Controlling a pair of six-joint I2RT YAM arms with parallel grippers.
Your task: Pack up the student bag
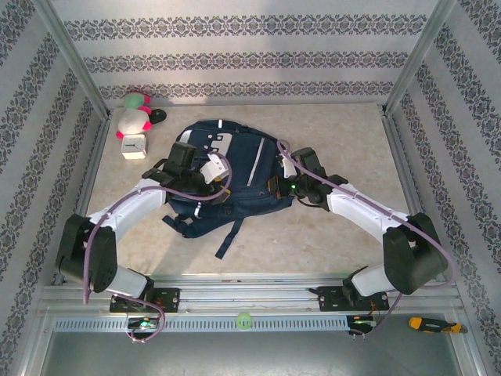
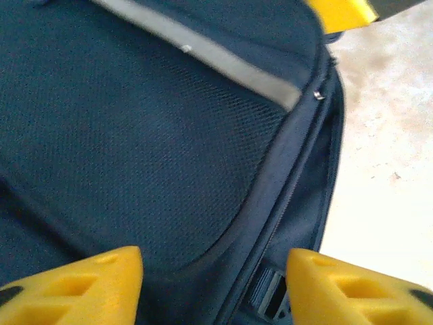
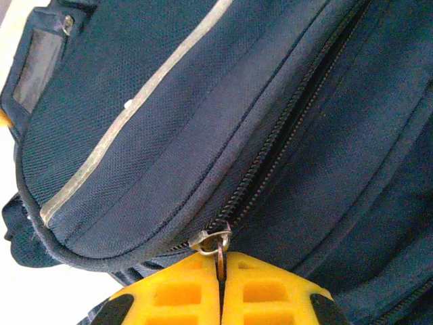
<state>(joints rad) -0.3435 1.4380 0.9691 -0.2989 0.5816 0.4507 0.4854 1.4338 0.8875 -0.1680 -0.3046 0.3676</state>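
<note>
Navy student bag (image 1: 235,176) lies flat at the centre of the table (image 1: 329,235), with zipper work apparently in hand.

Left gripper (image 2: 213,284) hovers over the bag's mesh panel, jaws spread, nothing between them. Right gripper (image 3: 220,284), at the bag's right side, is clamped on the metal zipper pull (image 3: 215,242). Best to draw in line with the zipper track (image 3: 291,128) while the free gripper pins the fabric. A plush toy (image 1: 135,117) and white cube (image 1: 134,146) crowd the upper left; bare tabletop lies lower right.

Bright, even light, soft shadows; the student bag (image 2: 135,149) slightly blurred close-up.
</note>
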